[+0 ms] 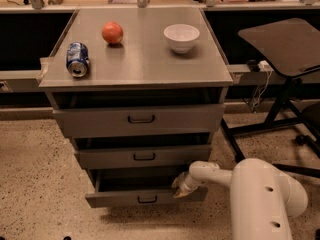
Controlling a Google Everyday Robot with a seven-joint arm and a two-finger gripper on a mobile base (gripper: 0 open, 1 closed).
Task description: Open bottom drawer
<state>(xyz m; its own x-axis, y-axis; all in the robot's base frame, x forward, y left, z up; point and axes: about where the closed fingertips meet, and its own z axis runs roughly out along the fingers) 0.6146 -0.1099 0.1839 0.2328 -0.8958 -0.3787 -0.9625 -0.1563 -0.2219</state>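
The bottom drawer (120, 198) is the lowest grey front of the cabinet, with a small dark loop handle (147, 199) at its centre. It stands pulled out, with a dark gap showing above its front. My gripper (179, 186) is at the drawer's upper right edge, at the end of my white arm (250, 184) that reaches in from the lower right. The mid-sized drawer (144, 156) and the widest top drawer (141, 119) sit above it.
On the cabinet top (140, 59) lie a blue can (77, 59) on its side, a red apple (112, 33) and a white bowl (181, 37). A dark swivel chair (285, 49) stands to the right. Speckled floor (35, 184) spreads to the left.
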